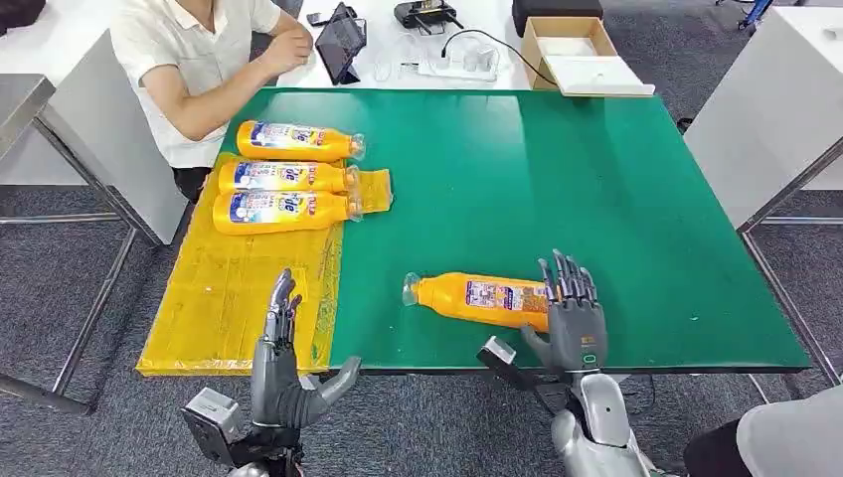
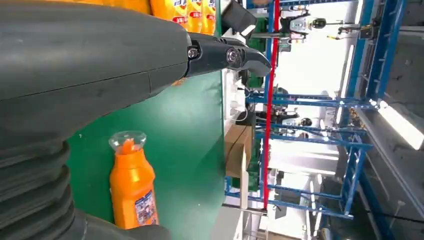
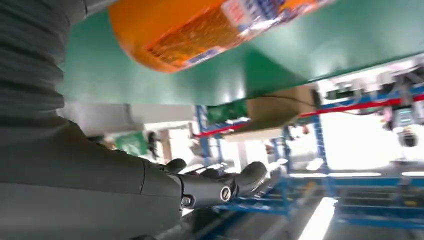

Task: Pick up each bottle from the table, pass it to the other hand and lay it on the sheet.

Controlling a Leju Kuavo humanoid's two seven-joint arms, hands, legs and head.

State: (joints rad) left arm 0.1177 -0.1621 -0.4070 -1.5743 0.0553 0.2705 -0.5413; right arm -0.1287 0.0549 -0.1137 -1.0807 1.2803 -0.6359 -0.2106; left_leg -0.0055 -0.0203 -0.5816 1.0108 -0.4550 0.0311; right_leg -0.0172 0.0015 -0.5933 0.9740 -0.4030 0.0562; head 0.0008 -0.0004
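The orange bottle [image 1: 480, 299] lies on the green table [image 1: 596, 179] at the 6 o'clock edge. Right hand [image 1: 571, 316], fingers spread and empty, hovers over its base; it should wrap the body squarely. Left hand [image 1: 283, 368] waits open beside the yellow sheet [image 1: 239, 288].

We see orange bottles [image 1: 480, 299] with blue-and-white labels — a yellow sheet [image 1: 239, 288] — on a green table [image 1: 596, 189]; our hands [image 1: 575, 323] are dark grey.

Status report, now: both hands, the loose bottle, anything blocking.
Left hand open, empty, at the sheet's near edge. Right hand open at the base of the loose bottle; contact unclear. Three bottles on the sheet. Path clear.
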